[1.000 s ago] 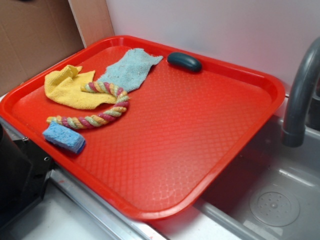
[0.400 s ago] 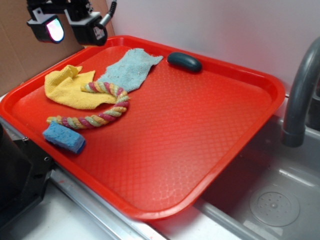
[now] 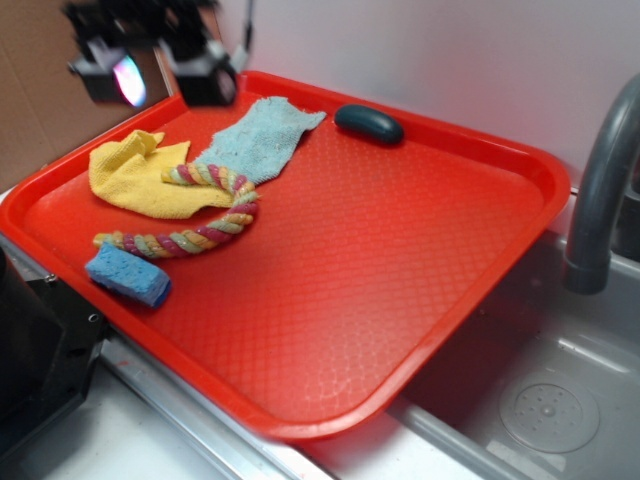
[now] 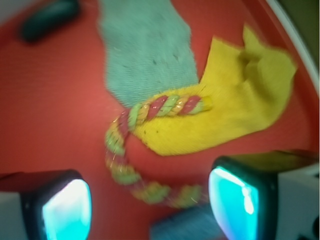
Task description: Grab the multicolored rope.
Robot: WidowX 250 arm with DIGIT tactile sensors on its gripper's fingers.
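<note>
Two gripper [image 4: 150,200] fingers spread over multicolored rope [image 4: 131,132], exterior view alone shows faucet [image 3: 600,190]

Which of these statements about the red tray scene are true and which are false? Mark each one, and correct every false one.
1. The multicolored rope lies partly on the yellow cloth. True.
2. The gripper is holding the rope. False: it is open, up above the tray's far corner, holding nothing.
3. The blue sponge sits beside one end of the rope. True.
4. The dark oval object rests on the light blue cloth. False: it lies on the bare red tray beside the cloth.
</note>
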